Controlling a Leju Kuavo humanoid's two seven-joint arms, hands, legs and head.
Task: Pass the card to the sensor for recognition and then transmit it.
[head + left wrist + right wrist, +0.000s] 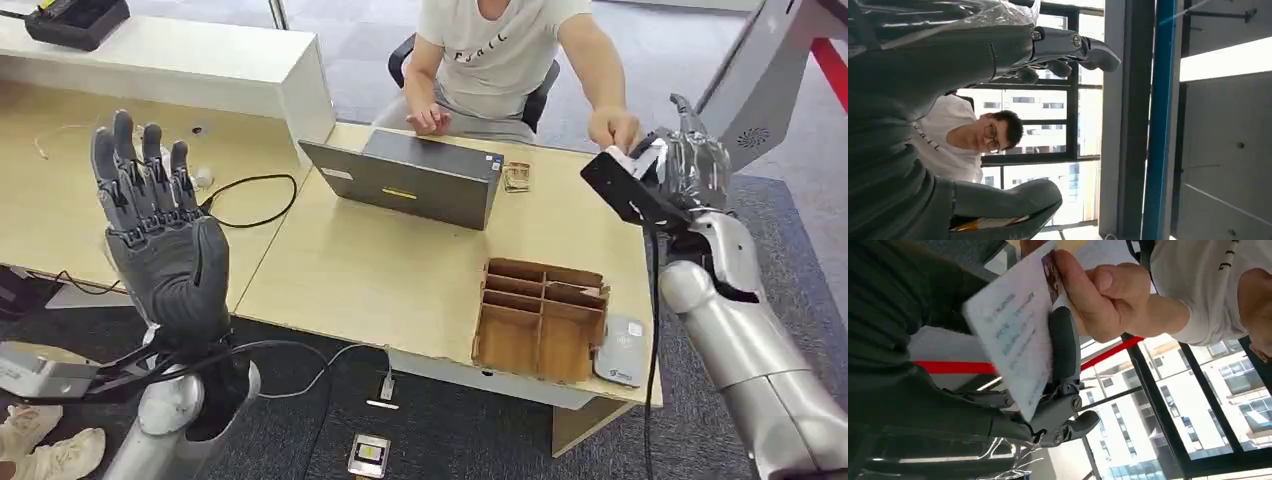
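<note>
A pale wooden worktop on grey carpet carries a laptop and a wooden divider tray. At two o'clock, the right robot hand grasps a white printed card, which a seated person's hand also pinches. The left robot hand is raised, released, fingers extended.

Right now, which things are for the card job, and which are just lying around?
For the job: card, right hand holding it, person's hand pinching its edge, the flat grey sensor.

Just lying about: laptop, wooden divider box, black cable, the raised left hand.

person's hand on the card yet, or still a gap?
Touching. Right wrist view: the person's hand pinches the card, which the right hand holds.
</note>
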